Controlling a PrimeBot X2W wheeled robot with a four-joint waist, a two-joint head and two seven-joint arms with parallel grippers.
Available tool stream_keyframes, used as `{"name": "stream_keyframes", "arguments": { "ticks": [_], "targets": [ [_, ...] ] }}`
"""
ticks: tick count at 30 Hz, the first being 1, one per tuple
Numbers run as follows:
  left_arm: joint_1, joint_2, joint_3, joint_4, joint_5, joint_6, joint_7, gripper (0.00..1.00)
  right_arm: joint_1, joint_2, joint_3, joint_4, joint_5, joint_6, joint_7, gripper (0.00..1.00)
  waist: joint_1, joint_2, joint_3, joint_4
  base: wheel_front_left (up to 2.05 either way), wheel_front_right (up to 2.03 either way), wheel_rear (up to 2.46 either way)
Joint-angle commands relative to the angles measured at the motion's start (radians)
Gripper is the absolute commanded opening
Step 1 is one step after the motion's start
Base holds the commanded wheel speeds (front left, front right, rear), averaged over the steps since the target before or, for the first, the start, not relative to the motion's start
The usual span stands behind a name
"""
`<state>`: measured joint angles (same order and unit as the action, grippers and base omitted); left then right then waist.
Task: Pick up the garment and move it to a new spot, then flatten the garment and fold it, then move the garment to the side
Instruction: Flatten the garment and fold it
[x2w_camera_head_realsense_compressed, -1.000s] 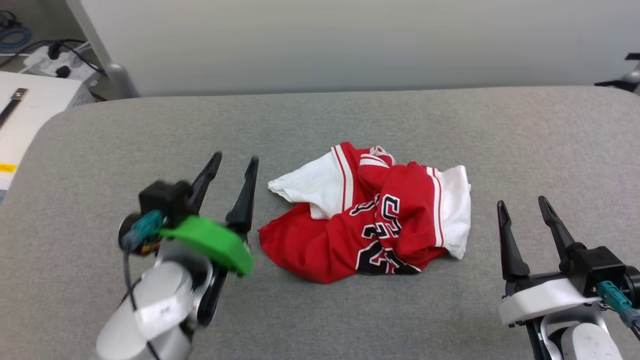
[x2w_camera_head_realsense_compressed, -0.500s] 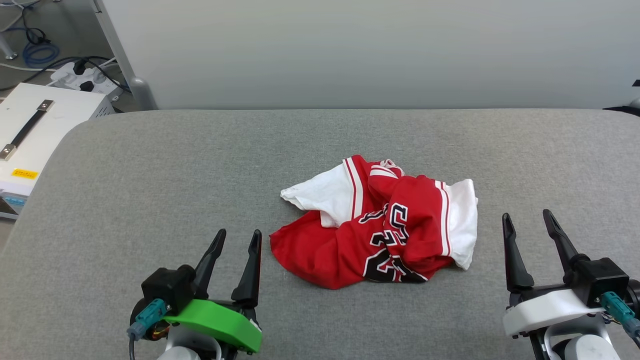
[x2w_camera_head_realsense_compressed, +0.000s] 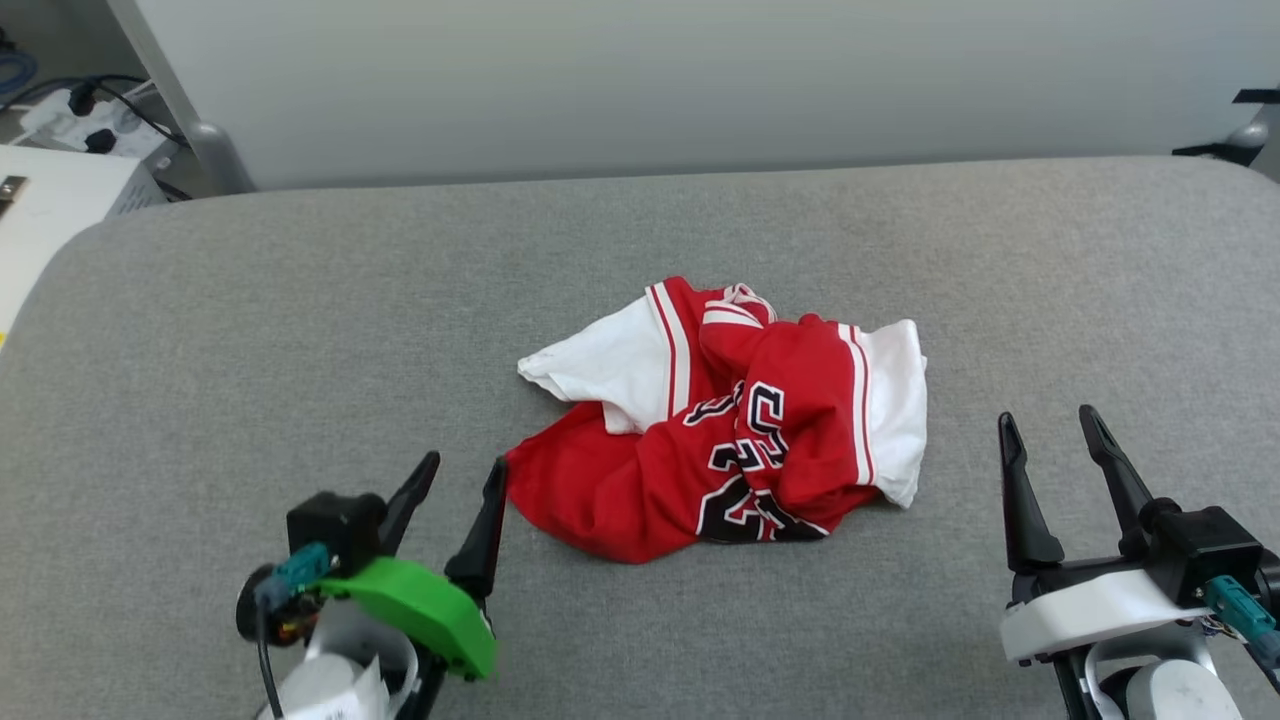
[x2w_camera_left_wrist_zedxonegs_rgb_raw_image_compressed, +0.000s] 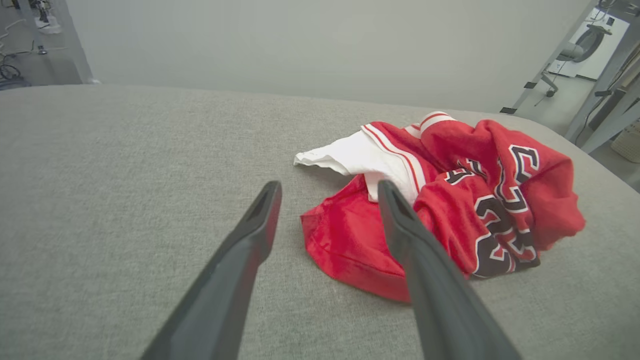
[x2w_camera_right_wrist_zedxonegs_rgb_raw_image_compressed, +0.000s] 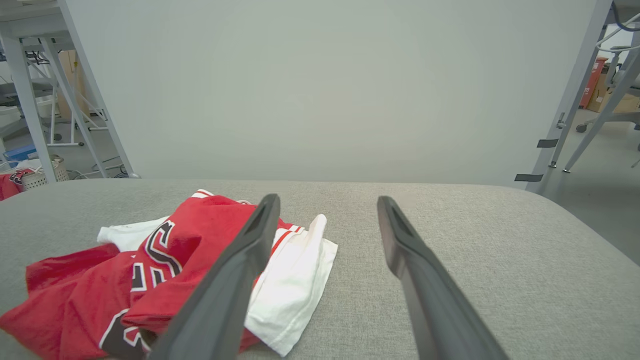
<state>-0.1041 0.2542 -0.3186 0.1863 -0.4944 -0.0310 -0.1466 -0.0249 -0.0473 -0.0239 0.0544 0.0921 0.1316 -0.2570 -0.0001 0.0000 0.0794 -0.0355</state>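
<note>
**In the middle of the surface (x2w_camera_head_realsense_compressed: 300, 330), the garment (x2w_camera_head_realsense_compressed: 715, 430) lies crumpled and ungrasped**

Near the centre of the grey padding the garment sits in a bunched heap. Its red body is twisted over itself. One white sleeve (x2w_camera_head_realsense_compressed: 600, 365) splays toward the robot's left, and the black lettering (x2w_camera_head_realsense_compressed: 745, 450) is creased and partly hidden.

The left gripper (x2w_camera_head_realsense_compressed: 465, 462) hovers above the padding, just beside the red hem (x2w_camera_head_realsense_compressed: 560, 505), with its fingers spread wide and holding nothing. Its inner finger seems to reach the cloth's edge, but it is too high to touch. The right gripper (x2w_camera_head_realsense_compressed: 1045, 414) stands apart from the garment's right side, its fingers just as wide and also empty.

The pick-up looks not yet begun, and the heap itself is the main hazard:

- A pinch into the piled folds would likely take several layers at once, so the shirt would lift as a knot and be harder to flatten.
- A shallow bite on the thin hem could slip out as the weight comes on.
- Fingers driven in low might push the cloth along the padding rather than get under it.
- With one side lifted alone, the rest would drag and twist further.
</note>
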Motion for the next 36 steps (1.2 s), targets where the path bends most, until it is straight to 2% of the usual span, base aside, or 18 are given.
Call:
{"name": "stream_keyframes", "arguments": {
  "ticks": [1, 8, 14, 16, 22, 29, 30, 31, 32, 36],
  "targets": [
    [-0.057, 0.017, -0.002, 0.005, 0.002, -0.014, 0.037, 1.00, -0.020, -0.003, -0.001, -0.008, -0.004, -0.001, -0.005, 1.00, 0.0001, 0.0000, 0.058, -0.034, 0.00, 0.00, 0.00],
    [-0.275, 0.112, -0.056, 0.004, -0.065, -0.078, 0.364, 1.00, -0.083, -0.003, -0.024, -0.038, 0.018, -0.001, -0.005, 1.00, 0.0001, 0.0000, 0.170, -0.091, 0.00, 0.00, 0.00],
    [-0.460, 0.139, -0.048, 0.061, -0.241, -0.089, 0.697, 1.00, -0.128, -0.003, -0.021, -0.060, 0.022, -0.001, -0.005, 1.00, 0.0001, 0.0000, 0.240, -0.137, 0.00, 0.00, 0.00],
    [-0.521, 0.165, -0.053, 0.089, -0.241, -0.083, 0.773, 1.00, -0.140, -0.003, -0.017, -0.066, 0.027, -0.001, -0.005, 1.00, 0.0001, 0.0000, 0.260, -0.152, 0.00, 0.00, 0.00],
    [-0.621, 0.204, -0.077, 0.191, -0.222, -0.068, 0.897, 1.00, -0.167, -0.003, 0.002, -0.079, 0.047, -0.001, -0.005, 1.00, 0.0001, 0.0000, 0.306, -0.195, 0.00, 0.00, 0.00],
    [-0.648, 0.244, -0.110, 0.309, -0.148, -0.060, 0.871, 1.00, -0.172, -0.003, 0.013, -0.082, 0.057, -0.001, -0.005, 1.00, 0.0001, 0.0000, 0.329, -0.218, 0.00, 0.00, 0.00],
    [-0.644, 0.246, -0.119, 0.327, -0.148, -0.063, 0.881, 0.50, -0.171, -0.003, 0.013, -0.082, 0.056, -0.001, -0.005, 1.00, 0.0001, 0.0000, 0.329, -0.218, 0.00, 0.00, 0.00],
    [-0.640, 0.247, -0.126, 0.339, -0.150, -0.067, 0.893, 0.08, -0.171, -0.003, 0.012, -0.082, 0.055, -0.001, -0.005, 1.00, 0.0001, 0.0000, 0.328, -0.217, 0.00, 0.00, 0.00],
    [-0.635, 0.248, -0.136, 0.349, -0.156, -0.072, 0.908, 0.00, -0.170, -0.003, 0.009, -0.081, 0.053, -0.001, -0.005, 1.00, 0.0001, 0.0000, 0.326, -0.214, 0.00, 0.00, 0.00],
    [-0.626, 0.242, -0.124, 0.360, -0.184, -0.077, 0.882, 0.00, -0.171, -0.003, -0.004, -0.078, 0.041, -0.001, -0.005, 1.00, 0.0001, 0.0000, 0.309, -0.192, 0.00, 0.00, 0.00]
  ]
}}
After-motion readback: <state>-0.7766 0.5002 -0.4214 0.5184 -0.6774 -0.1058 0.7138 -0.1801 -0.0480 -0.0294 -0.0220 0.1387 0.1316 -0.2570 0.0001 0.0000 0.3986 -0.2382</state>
